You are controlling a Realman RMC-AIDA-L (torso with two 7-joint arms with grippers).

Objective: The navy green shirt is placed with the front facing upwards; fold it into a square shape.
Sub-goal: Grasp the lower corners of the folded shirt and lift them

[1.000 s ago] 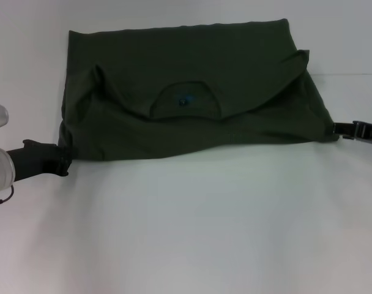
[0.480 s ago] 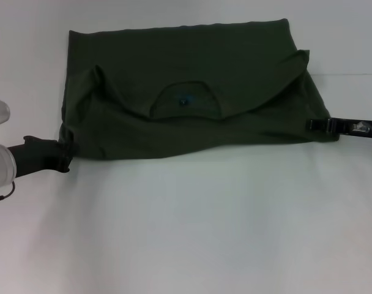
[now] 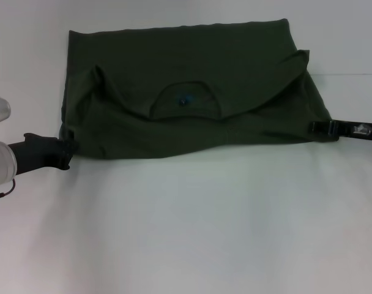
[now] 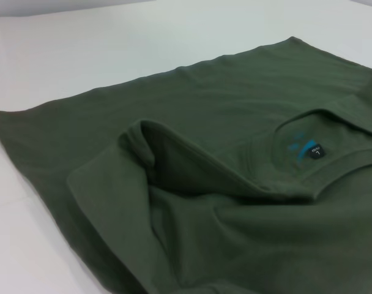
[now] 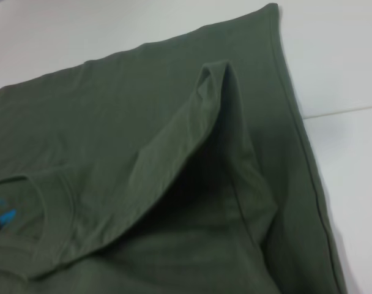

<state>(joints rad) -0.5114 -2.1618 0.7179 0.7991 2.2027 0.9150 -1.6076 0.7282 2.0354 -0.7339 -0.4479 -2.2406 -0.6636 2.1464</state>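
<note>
White tabletop [image 3: 186,233] fills the head view, and the navy green shirt [image 3: 192,98] lies spread across its far half, folded over on itself so the neck opening with its blue label [image 3: 185,100] faces up near the middle. At the shirt's eight o'clock corner the left gripper [image 3: 65,153] touches the cloth edge; whether its fingers are spread or pressed together I cannot tell. At four o'clock of the shirt the right gripper [image 3: 320,127] lies low against the hem, finger state likewise impossible to tell.

Left wrist view: the shirt's folded sleeve forms a raised pleat [image 4: 143,141], with the collar and a small black label [image 4: 315,151] beyond.

Right wrist view: another sleeve fold [image 5: 216,92] stands up as a ridge, the stitched hem [image 5: 296,116] running beside bare table.
</note>
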